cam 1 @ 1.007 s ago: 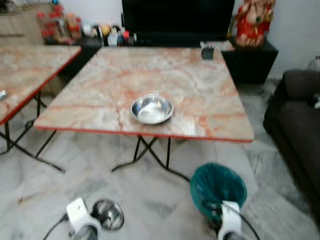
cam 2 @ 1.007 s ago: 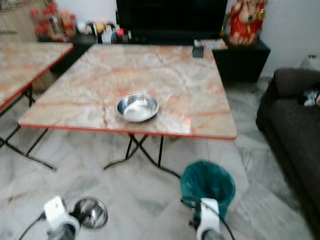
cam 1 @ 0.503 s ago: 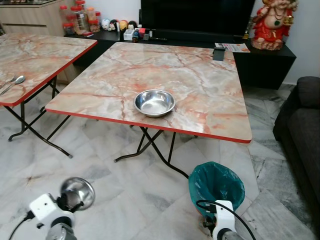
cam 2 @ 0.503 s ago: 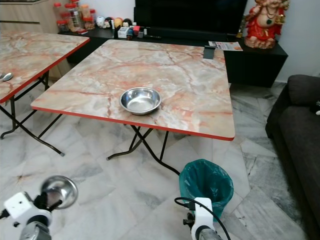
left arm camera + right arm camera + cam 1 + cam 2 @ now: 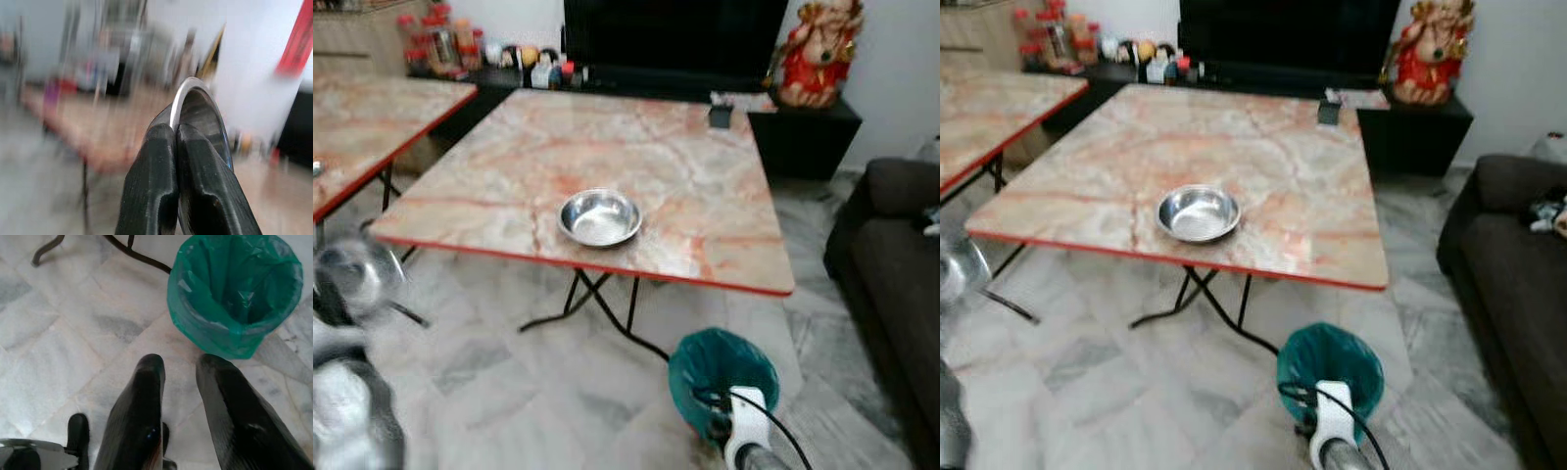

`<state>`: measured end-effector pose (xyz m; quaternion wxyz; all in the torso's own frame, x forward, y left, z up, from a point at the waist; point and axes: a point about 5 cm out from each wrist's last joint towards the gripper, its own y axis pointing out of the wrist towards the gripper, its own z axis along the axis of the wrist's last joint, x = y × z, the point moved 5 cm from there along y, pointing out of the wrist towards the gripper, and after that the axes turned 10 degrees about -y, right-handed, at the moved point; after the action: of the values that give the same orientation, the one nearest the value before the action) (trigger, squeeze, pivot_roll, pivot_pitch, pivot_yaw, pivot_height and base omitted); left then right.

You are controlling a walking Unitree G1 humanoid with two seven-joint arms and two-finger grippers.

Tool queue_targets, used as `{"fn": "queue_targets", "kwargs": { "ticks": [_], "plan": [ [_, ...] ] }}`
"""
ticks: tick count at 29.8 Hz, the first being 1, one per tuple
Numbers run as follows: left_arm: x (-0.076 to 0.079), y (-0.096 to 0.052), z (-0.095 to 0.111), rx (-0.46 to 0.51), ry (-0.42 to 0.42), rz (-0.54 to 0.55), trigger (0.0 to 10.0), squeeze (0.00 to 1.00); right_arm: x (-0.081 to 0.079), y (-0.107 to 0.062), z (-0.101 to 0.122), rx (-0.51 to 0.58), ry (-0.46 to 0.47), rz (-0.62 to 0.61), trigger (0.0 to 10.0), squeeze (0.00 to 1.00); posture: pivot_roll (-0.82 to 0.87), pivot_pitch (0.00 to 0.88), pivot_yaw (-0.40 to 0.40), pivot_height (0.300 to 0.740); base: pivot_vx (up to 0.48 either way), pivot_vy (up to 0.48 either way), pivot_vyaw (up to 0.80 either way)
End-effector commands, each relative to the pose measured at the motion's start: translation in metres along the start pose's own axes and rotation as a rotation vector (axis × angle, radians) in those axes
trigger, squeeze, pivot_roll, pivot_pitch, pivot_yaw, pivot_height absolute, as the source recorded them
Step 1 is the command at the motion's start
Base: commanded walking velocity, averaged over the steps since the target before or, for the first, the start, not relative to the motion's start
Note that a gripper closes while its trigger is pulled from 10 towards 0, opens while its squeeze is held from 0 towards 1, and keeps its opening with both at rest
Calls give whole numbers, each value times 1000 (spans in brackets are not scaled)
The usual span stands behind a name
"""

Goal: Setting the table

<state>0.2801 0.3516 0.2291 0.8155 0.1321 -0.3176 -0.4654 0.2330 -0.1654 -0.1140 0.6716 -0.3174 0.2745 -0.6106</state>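
Observation:
A steel bowl sits near the front edge of the marble-topped folding table. My left gripper is shut on the rim of a second steel bowl. That held bowl appears blurred at the far left, about level with the table edge. My right gripper hangs low over the floor, open with nothing between its fingers, right beside a green-lined bin.
A second marble table stands to the left. A dark sofa lies on the right. Behind the table are a black TV cabinet, jars and a red statue. A small black object rests on the table's far side.
My left arm has risen up and to the left with the steel bowl in its grip. The right arm stays low by the bin. The camera has shifted.

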Motion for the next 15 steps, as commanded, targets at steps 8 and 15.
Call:
{"fn": "queue_targets", "kwargs": {
  "ticks": [8,15],
  "plan": [
    [90,14,13,-47,-316,-202,10000,0,-7,1,2,3,21,7,10000,0,150,0,-1,740,0,0,0],
    [134,6,-2,-211,-533,-280,10000,0,-4,1,3,4,31,-4,10000,0,124,0,9,740,0,0,0]
  ]
}}
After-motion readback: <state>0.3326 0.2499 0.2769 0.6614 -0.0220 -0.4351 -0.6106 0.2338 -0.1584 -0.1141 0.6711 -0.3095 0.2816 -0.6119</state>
